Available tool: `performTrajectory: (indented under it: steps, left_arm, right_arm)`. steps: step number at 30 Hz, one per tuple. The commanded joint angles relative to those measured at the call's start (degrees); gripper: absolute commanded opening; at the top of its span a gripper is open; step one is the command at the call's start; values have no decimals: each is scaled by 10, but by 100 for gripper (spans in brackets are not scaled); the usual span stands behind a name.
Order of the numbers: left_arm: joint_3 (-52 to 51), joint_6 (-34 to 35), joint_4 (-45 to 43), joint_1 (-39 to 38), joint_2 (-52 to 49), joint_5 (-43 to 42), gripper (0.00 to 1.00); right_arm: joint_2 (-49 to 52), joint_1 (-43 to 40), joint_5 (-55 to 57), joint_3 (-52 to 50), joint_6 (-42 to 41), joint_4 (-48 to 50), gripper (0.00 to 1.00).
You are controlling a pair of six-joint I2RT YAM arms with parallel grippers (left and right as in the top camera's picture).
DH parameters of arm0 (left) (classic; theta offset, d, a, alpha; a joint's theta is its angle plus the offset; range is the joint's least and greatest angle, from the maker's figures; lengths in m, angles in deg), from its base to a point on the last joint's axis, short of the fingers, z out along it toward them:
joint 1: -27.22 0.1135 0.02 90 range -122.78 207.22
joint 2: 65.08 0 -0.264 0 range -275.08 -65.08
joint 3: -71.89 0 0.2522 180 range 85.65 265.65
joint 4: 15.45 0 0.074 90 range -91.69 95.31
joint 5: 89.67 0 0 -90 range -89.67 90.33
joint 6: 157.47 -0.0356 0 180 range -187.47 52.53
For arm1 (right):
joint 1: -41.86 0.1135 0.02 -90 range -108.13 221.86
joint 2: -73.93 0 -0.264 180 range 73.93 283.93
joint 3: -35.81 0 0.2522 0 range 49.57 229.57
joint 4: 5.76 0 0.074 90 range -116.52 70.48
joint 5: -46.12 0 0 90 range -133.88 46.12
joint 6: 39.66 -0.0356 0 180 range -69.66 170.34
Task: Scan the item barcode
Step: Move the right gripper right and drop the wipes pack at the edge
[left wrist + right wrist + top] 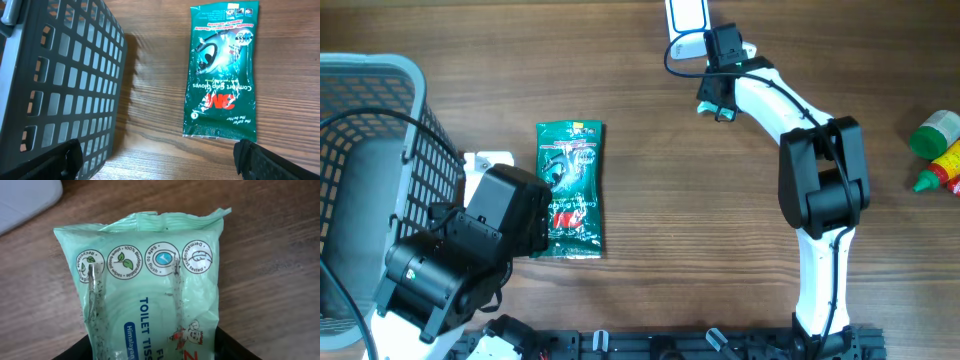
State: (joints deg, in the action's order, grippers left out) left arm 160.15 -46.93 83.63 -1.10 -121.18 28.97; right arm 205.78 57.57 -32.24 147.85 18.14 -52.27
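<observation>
- The right end effector has a dark finger on either side of the near end of the wipes packet; I cannot tell whether they pinch it or only straddle it
- The packet's long axis runs straight out from that end effector, crimped seal farthest away, above the wooden counter; I cannot tell whether it rests there or is lifted
- It is pale mint film with four round emblems in a row under the seal, blue "TOILET TISS" lettering and two dark smudged streaks lengthwise; no barcode shows on this face, so it is probably underneath
- The white scanner lies just past the packet's sealed end, toward the upper left of the right wrist view; the coming move likely turns on that short gap and on turning the barcode face toward it
- The right arm is much the nearer to the scanner; the left end effector is well apart, fully open and empty, above a dark green glove packet beside the grey basket
</observation>
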Motion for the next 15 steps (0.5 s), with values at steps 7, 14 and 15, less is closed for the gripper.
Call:
performTrajectory:
  steps: [7,14,15]
  left_arm:
    - [-2,10,0,5,1,-1,100]
    - [-2,9,0,5,1,-1,100]
    - [-2,10,0,5,1,-1,100]
  right_arm:
    - [-49,-107,0,27,-2,-83,57]
    - [-66,-268,5,26,99,-89,58]
    - [-66,-293,6,26,100,-89,58]
